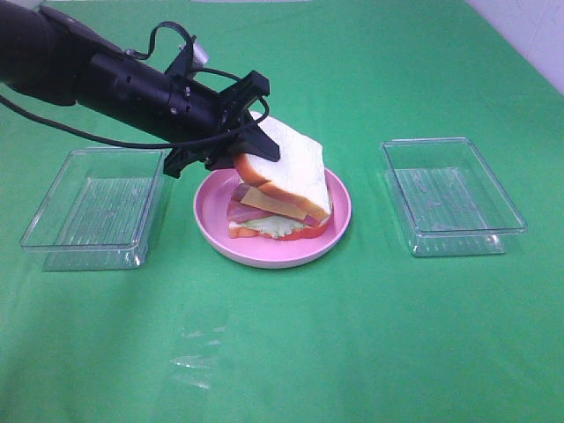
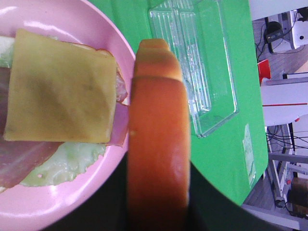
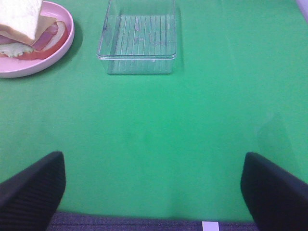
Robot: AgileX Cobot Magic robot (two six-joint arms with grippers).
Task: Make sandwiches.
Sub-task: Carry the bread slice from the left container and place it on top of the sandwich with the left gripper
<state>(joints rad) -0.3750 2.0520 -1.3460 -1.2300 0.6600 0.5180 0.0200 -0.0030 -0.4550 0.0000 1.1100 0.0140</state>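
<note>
Fingers of the left gripper [image 1: 251, 141] pinch the crust edge of the top bread slice [image 1: 295, 172], holding it tilted over the stack, its lower edge resting on the fillings and its held edge raised. Beneath it lies the yellow cheese slice [image 2: 60, 89], then reddish bacon [image 2: 21, 161], pale green lettuce [image 2: 65, 166] and the bottom bread slice [image 1: 278, 233], all on the round pink plate [image 1: 220, 198] at the bench's [image 1: 352, 352] centre. A clear tray [image 1: 92, 207] sits to the left of the plate and another clear tray [image 1: 451, 196] to the right. The right gripper [image 3: 154, 192] hangs near the front edge, well apart from everything, its fingers spread wide and empty.

Risks, as a judgement: if the tilted slice is released now, it could slide off toward the right and land crooked. Pushing it down at this angle might drag the cheese sideways or nudge the plate.
</note>
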